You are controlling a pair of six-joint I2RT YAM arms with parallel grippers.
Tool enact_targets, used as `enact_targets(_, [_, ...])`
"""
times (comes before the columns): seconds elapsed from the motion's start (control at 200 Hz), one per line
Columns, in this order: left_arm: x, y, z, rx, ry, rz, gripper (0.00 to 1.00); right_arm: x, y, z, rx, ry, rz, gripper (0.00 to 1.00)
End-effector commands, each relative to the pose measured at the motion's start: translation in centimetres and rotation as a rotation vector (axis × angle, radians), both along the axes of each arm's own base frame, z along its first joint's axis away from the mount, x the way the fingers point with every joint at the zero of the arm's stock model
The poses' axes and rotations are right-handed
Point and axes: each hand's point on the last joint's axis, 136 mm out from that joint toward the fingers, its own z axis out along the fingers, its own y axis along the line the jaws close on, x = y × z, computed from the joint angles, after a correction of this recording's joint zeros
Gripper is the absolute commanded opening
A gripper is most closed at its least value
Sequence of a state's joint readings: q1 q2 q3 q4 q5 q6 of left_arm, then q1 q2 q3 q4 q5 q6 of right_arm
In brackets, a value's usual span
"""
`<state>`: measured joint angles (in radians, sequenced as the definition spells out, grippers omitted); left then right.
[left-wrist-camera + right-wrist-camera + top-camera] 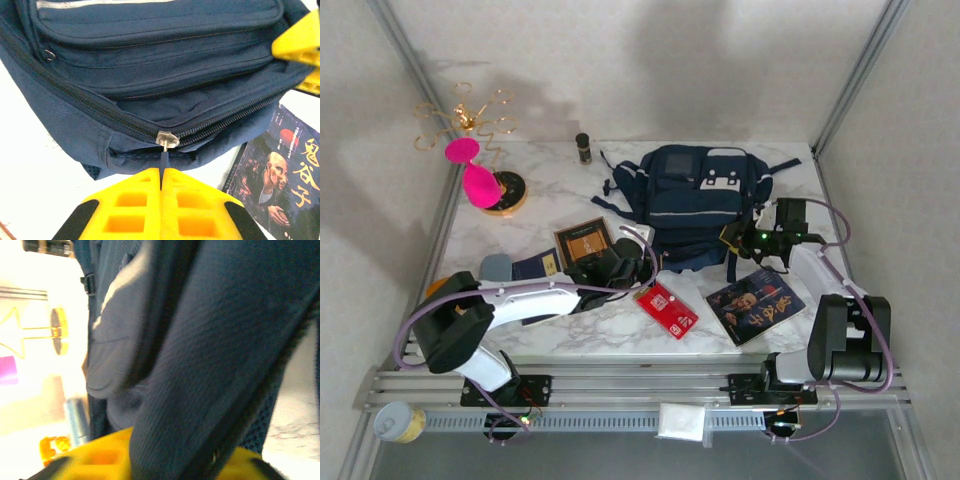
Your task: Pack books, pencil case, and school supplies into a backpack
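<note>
The backpack (705, 200) lay flat at the far middle of the marble surface (550, 190), its straps sticking out mostly to the left and right. The left claw (162, 172) was at the bag's near left corner, fingers pressed together on the thin dark zip pull (164, 159) hanging just under the silver slider (167, 139). That hold made sense as the start of the job: the main pocket looked zipped shut at that corner, and nothing could go in until the slider ran along its track.

The right claw (757, 240) sat at the bag's near right edge. In its own wrist view a thick fold of navy fabric ran between the yellow fingers (95, 457), so it seemed to be pinching the backpack there, though the picture was blurred and how firm the hold was could not be told. The likely reason was to anchor the bag, so that a pull on the zip would move the slider and not drag the whole bag across the surface.

None of the books was packed yet. The brown book (585, 240) and the navy book (533, 266) lay left of the bag beside the left arm. The portrait book (755, 303) lay near right, with a red card (666, 308) between the arms.
</note>
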<state>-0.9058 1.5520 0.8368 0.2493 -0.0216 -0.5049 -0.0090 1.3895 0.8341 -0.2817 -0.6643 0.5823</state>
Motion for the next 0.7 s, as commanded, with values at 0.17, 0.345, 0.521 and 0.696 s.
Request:
enact_targets(0.17, [0.2, -1.5, -0.3, -0.027, 0.023, -0.035, 0.0, -0.6, -1.2, 0.0, -0.112, -0.004, -0.123, 0.69])
enact_targets(0.345, [0.1, -2.2, -0.1, -0.053, 0.016, -0.061, 0.0, -3.5, 0.6, -0.7, -0.069, 0.029, -0.186, 0.86])
enact_targets(0.521, [0.0, -2.7, 0.1, -0.061, 0.009, -0.082, 0.0, -4.6, 5.3, -1.3, 0.033, 0.071, -0.182, 0.91])
enact_targets(0.696, [-0.1, -3.3, 1.1, -0.089, -0.015, -0.087, 0.0, -3.6, 7.9, -1.3, 0.153, 0.068, -0.264, 0.94])
